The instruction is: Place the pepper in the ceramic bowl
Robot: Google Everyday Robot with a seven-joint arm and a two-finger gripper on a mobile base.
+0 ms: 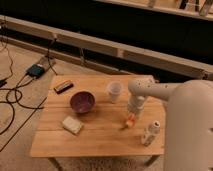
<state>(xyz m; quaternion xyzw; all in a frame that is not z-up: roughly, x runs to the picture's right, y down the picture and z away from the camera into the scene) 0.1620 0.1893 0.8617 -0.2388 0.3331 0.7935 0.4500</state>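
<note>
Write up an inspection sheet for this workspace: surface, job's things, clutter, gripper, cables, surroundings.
Surface: light wooden table, with items spread across it.
Job's things: small orange tapered pepper lies on the table right of centre. The round dark purple bowl stands apart to its left and looks empty.
Clutter: small white cup; pale tan rectangular block; dark flat rectangular object; small white bottle-like item.
Gripper: gripper is lowered right over the pepper; contact cannot be told.
Cables: black cables and a small blue box lie on the floor left of the table.
Surroundings: pale ledge against a dark wall behind.
</note>
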